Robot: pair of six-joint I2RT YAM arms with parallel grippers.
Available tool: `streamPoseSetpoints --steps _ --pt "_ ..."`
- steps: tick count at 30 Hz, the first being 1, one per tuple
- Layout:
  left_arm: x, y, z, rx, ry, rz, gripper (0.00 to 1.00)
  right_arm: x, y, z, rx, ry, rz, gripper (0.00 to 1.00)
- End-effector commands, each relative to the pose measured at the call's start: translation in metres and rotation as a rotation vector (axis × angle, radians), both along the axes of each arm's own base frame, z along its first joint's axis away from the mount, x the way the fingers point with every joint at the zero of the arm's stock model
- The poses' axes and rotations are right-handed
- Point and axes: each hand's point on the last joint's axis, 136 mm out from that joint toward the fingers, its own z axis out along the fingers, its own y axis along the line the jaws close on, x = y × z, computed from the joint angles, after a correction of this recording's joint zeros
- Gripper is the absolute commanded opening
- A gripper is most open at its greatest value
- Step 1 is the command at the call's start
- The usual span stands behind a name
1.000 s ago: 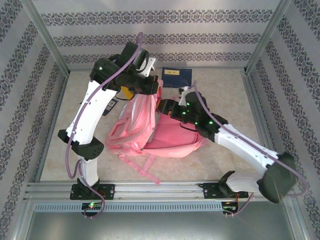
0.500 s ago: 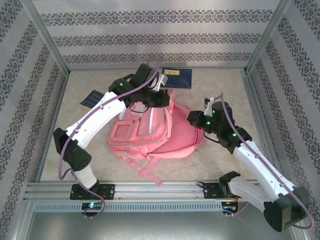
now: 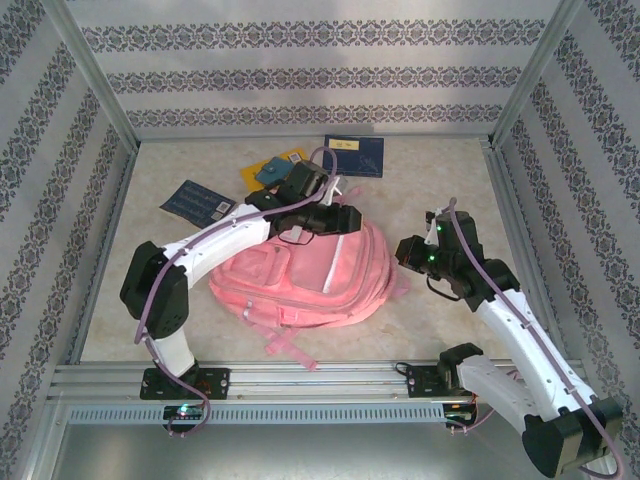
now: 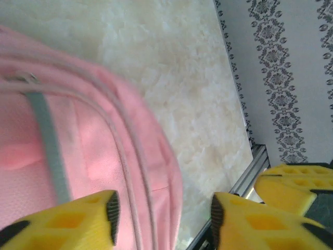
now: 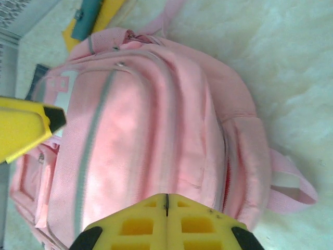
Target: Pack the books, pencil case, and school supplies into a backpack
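The pink backpack (image 3: 300,275) lies flat in the middle of the table, front pockets up. My left gripper (image 3: 338,218) hovers open over its top right edge; in the left wrist view the gripper (image 4: 162,213) straddles the backpack's rim (image 4: 78,156) without pinching it. My right gripper (image 3: 402,250) is shut and empty just right of the backpack (image 5: 156,125); its gripper (image 5: 166,198) has both fingers pressed together. Books lie behind: navy (image 3: 355,155), yellow-orange (image 3: 262,175) with a small teal item (image 3: 268,170) on it, and dark blue patterned (image 3: 195,200). The pencil case is that teal item.
Metal frame rails (image 3: 300,380) run along the near edge and the right side (image 3: 515,230). Patterned walls close in the table on three sides. Bare tabletop (image 3: 450,170) lies at the back right. A pink strap (image 3: 290,350) trails toward the near rail.
The left gripper opened and let go of the backpack, which has dropped flat. The left arm lowered, uncovering the back-left books. The right gripper drew back to the right and shut.
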Motion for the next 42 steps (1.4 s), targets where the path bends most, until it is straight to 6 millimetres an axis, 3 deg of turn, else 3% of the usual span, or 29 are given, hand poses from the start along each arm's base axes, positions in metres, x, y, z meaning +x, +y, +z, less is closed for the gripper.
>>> streamPoseSetpoints --steps 1,4,6,10,15,19,25,32,38,42 --pt "0.042 0.018 0.044 -0.075 -0.138 0.056 0.57 -0.004 -0.016 0.004 -0.101 0.023 -0.019 0.14" --pt "0.081 0.062 0.038 0.011 -0.167 0.172 0.61 -0.005 -0.017 0.006 -0.119 0.04 -0.009 0.18" --pt "0.103 0.088 0.029 0.175 -0.236 0.197 0.63 -0.006 -0.016 0.006 -0.125 0.053 -0.002 0.21" --pt "0.152 0.13 -0.003 0.45 -0.282 0.231 0.68 -0.008 -0.015 0.004 -0.133 0.086 0.014 0.27" --pt "0.204 0.165 -0.041 0.631 -0.303 0.262 0.7 -0.012 -0.016 0.003 -0.147 0.119 0.019 0.3" --pt "0.232 0.186 -0.075 0.691 -0.271 0.288 0.7 -0.017 -0.017 -0.003 -0.16 0.153 0.029 0.33" --pt "0.251 0.202 -0.122 0.757 -0.234 0.271 0.71 -0.024 -0.018 -0.014 -0.163 0.2 0.033 0.35" --pt "0.261 0.217 -0.16 0.771 -0.181 0.288 0.7 -0.023 -0.016 -0.023 -0.135 0.236 0.027 0.35" --pt "0.264 0.225 -0.183 0.78 -0.143 0.301 0.6 -0.018 -0.013 -0.028 -0.103 0.253 0.028 0.35" --pt "0.26 0.227 -0.198 0.779 -0.11 0.291 0.45 -0.016 -0.012 -0.028 -0.092 0.254 0.028 0.35"
